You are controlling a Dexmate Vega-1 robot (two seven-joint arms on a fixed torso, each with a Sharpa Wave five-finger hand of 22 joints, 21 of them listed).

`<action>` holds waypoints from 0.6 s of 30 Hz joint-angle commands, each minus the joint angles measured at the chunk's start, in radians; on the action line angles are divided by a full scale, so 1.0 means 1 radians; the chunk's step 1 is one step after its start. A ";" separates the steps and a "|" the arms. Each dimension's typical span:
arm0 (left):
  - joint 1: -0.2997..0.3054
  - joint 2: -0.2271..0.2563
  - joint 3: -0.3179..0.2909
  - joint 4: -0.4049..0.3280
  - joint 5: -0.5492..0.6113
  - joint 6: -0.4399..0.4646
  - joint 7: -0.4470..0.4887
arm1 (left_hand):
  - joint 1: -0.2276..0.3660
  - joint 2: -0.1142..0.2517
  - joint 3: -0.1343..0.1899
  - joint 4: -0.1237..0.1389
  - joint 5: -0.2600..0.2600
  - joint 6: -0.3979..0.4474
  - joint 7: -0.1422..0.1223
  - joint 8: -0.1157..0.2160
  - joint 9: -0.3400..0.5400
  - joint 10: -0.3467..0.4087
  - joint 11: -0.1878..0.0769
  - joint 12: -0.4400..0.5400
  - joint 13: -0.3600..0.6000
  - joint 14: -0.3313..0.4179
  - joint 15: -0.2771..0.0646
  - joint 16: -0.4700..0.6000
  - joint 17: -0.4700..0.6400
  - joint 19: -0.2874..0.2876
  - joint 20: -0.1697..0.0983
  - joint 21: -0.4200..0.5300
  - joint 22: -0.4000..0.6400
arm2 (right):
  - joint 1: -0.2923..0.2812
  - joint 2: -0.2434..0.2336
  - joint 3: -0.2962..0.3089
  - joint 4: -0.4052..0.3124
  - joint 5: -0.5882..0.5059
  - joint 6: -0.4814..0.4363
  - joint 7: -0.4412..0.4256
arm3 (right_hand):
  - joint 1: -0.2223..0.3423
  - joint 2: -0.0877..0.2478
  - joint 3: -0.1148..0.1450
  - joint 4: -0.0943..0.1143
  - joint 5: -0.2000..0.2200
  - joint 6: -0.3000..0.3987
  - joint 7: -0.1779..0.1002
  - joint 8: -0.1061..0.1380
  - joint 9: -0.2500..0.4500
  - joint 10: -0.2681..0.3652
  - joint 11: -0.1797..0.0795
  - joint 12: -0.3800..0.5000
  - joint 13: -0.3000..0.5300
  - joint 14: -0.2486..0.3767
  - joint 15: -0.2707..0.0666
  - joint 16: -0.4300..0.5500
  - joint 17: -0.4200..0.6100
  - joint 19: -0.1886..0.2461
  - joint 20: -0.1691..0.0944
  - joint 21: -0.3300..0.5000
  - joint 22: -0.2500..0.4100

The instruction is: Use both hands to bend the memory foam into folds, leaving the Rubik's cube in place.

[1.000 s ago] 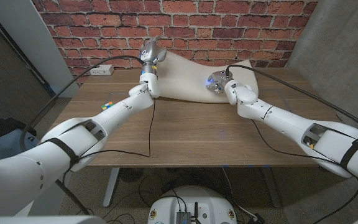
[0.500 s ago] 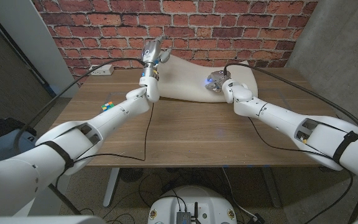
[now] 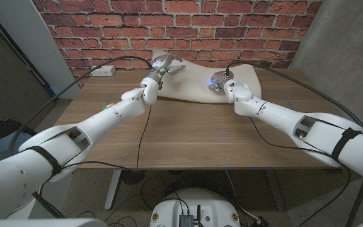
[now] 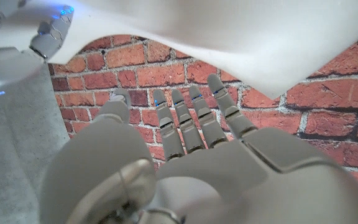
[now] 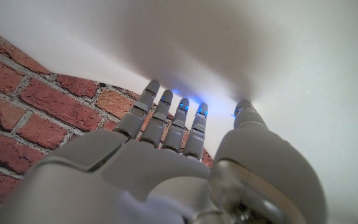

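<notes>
Bending step judged under way. One memory foam (image 3: 197, 79) sheet lies at the table's (image 3: 188, 135) far edge against the brick wall, left end raised. Left hand (image 3: 164, 65) is seen at that raised end, fingers (image 4: 188, 118) straight, close together, holding nothing. Right hand (image 3: 218, 82) is pressed on the sheet, fingers (image 5: 166, 118) extended (grip cannot be told). One Rubik's cube (image 3: 109, 106) sits well apart. Next: both ends to be gripped and brought inward.

Rubik's cube (image 3: 109, 106) mostly behind the left arm, perhaps touching; foam (image 3: 191, 82) edge under right robot hand (image 3: 218, 82).
</notes>
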 commanded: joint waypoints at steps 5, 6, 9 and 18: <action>-0.026 0.013 0.029 -0.029 0.036 0.105 -0.292 | 0.003 0.136 0.075 0.027 0.000 0.020 0.099 -0.033 0.004 0.036 0.037 -0.017 -0.001 0.023 -0.017 -0.005 0.004 0.066 0.016 -0.017 0.003 | 0.013 0.008 -0.025 0.006 0.023 -0.040 -0.026 | -0.017 0.007 0.001 0.015 -0.004 -0.008 -0.001 -0.004 0.002 -0.008 -0.004 -0.008 0.005 -0.009 -0.074 -0.003 0.007 0.004 -0.003 -0.007 0.002; -0.029 0.011 0.030 -0.024 0.034 0.109 -0.302 | -0.004 0.142 0.078 0.032 -0.001 0.011 0.109 -0.039 0.004 0.028 0.044 -0.022 -0.001 0.019 -0.010 -0.006 0.004 0.068 0.018 -0.020 0.002 | 0.012 0.005 -0.024 0.002 0.025 -0.039 -0.029 | -0.018 0.008 0.001 0.016 -0.005 -0.008 -0.001 -0.004 0.002 -0.009 -0.004 -0.009 0.005 -0.009 -0.074 -0.003 0.007 0.004 -0.003 -0.007 0.002; -0.042 0.007 0.048 -0.012 0.052 0.139 -0.336 | -0.032 0.153 0.079 0.053 -0.002 -0.013 0.119 -0.050 0.004 0.012 0.058 -0.033 -0.001 0.005 0.001 -0.009 0.007 0.065 0.028 -0.029 0.003 | 0.008 -0.002 -0.024 -0.014 0.024 -0.045 -0.035 | -0.022 0.010 0.000 0.019 -0.005 -0.008 -0.001 -0.003 0.002 -0.010 -0.004 -0.010 0.005 -0.011 -0.074 -0.004 0.008 0.003 -0.003 -0.008 0.002; -0.067 -0.007 0.084 0.019 0.094 0.193 -0.370 | -0.216 0.125 0.043 0.163 0.007 -0.221 0.105 -0.070 0.000 -0.125 0.072 -0.056 -0.001 -0.118 0.022 -0.017 0.008 -0.004 0.038 -0.113 0.004 | 0.002 -0.016 -0.025 -0.036 0.025 -0.055 -0.035 | -0.029 0.012 0.000 0.023 -0.007 -0.011 -0.003 -0.004 0.002 -0.012 -0.003 -0.013 0.006 -0.014 -0.074 -0.006 0.009 0.003 -0.003 -0.009 0.002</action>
